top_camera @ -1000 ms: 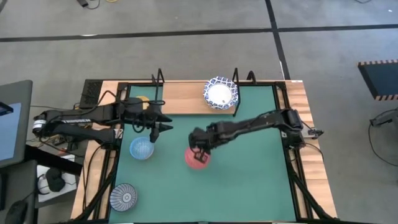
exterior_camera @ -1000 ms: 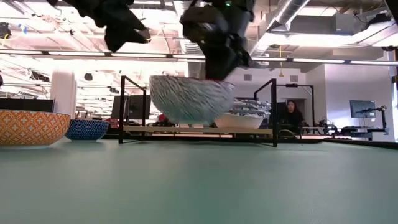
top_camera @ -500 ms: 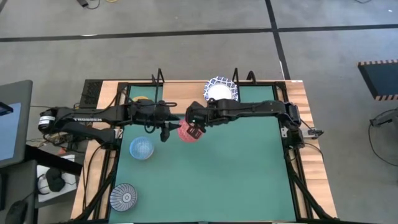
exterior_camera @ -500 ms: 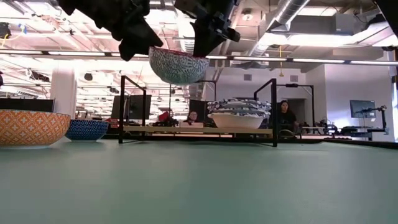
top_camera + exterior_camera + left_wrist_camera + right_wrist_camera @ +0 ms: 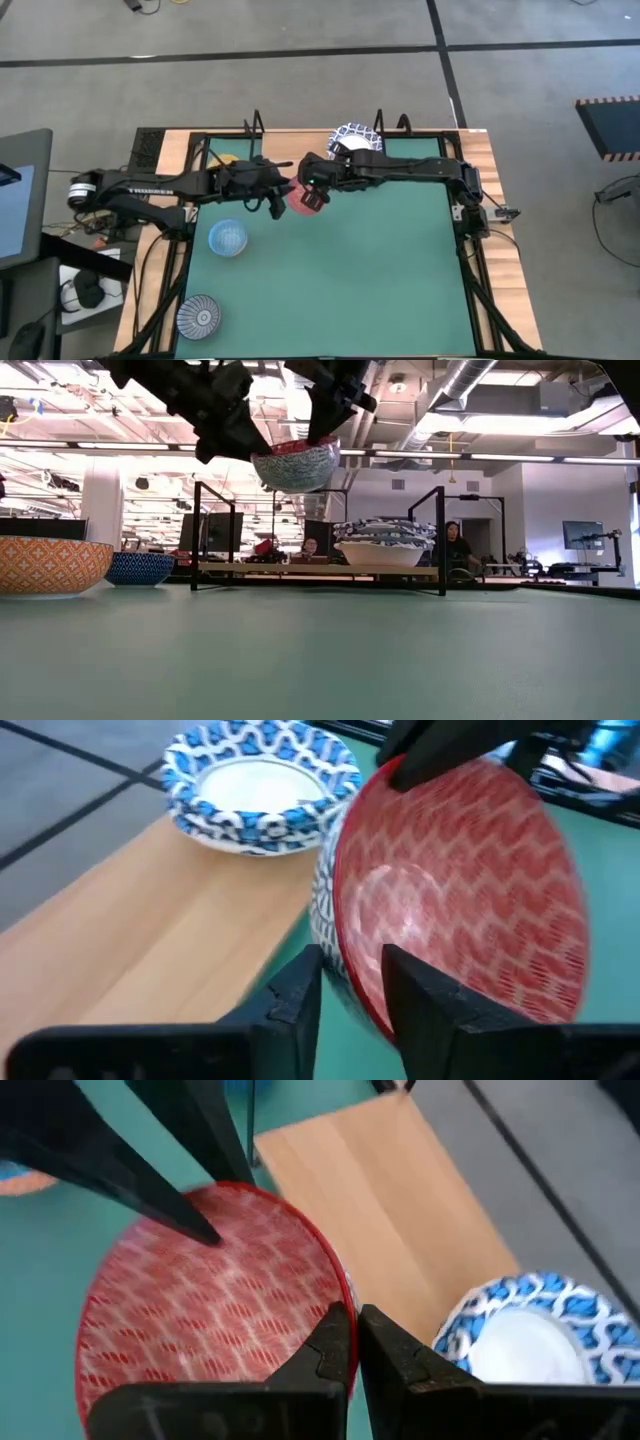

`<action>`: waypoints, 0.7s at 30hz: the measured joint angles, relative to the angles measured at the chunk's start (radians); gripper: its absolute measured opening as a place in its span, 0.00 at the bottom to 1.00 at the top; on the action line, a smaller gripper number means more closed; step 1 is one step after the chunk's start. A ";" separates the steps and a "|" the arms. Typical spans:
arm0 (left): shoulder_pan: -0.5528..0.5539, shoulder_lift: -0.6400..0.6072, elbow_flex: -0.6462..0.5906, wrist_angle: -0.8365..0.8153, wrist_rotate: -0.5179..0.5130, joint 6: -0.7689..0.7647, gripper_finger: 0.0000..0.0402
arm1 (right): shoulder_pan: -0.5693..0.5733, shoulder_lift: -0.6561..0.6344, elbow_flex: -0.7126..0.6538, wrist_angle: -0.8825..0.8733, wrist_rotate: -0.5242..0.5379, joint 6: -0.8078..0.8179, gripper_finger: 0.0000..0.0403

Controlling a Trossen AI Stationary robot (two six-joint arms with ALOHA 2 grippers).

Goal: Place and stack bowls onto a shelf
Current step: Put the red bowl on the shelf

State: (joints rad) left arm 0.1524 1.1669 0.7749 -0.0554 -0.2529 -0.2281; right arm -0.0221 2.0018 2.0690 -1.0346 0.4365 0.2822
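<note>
The red bowl [image 5: 304, 198] has a blue-and-white patterned outside and hangs in the air [image 5: 295, 465] in front of the shelf [image 5: 290, 166], between both grippers. My right gripper [image 5: 358, 1342] is shut on its rim. My left gripper [image 5: 352, 995] is open, with one finger inside the bowl and one outside its wall; I cannot tell whether they touch. A stack of white bowls with blue lattice rims [image 5: 352, 140] stands on the shelf's right part [image 5: 385, 545]. The light blue bowl [image 5: 228, 238] and the grey-blue patterned bowl [image 5: 198, 316] sit on the green mat. A yellow bowl [image 5: 228, 159] shows behind my left arm. My right gripper pinches the red bowl's rim [image 5: 343, 1302] on the side toward the shelf, one finger inside and one outside. The fingers come from above, slanting in from the table's right. The bowl is lifted clear and hangs below the fingers, nearly upright [image 5: 295, 465].
The shelf's black wire uprights [image 5: 197, 535] [image 5: 441, 538] stand at its ends. Bare plank [image 5: 150, 950] lies left of the white stack. Wooden table edges frame the green mat [image 5: 380, 280]. People sit in the room behind the table [image 5: 462, 545].
My right gripper has lifted the red bowl off the mat and carried it up, toward the far edge and to the left, close to the shelf. My left gripper has moved right toward the bowl, and its fingers now straddle the rim.
</note>
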 joint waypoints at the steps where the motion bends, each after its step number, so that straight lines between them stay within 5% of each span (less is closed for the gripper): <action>1: 0.000 0.007 -0.001 0.011 -0.018 -0.001 0.20 | 0.002 0.000 0.002 0.005 0.002 -0.003 0.08; 9: 0.024 0.015 -0.001 0.023 -0.084 0.013 0.02 | 0.016 -0.004 0.006 0.045 -0.020 -0.042 0.08; 21: 0.233 0.015 0.115 -0.099 -0.116 0.109 0.00 | -0.007 -0.004 0.111 0.067 0.057 -0.074 0.17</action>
State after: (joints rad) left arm 0.3856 1.1815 0.8899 -0.1544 -0.3685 -0.1190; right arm -0.0290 1.9983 2.1803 -0.9672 0.4934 0.2077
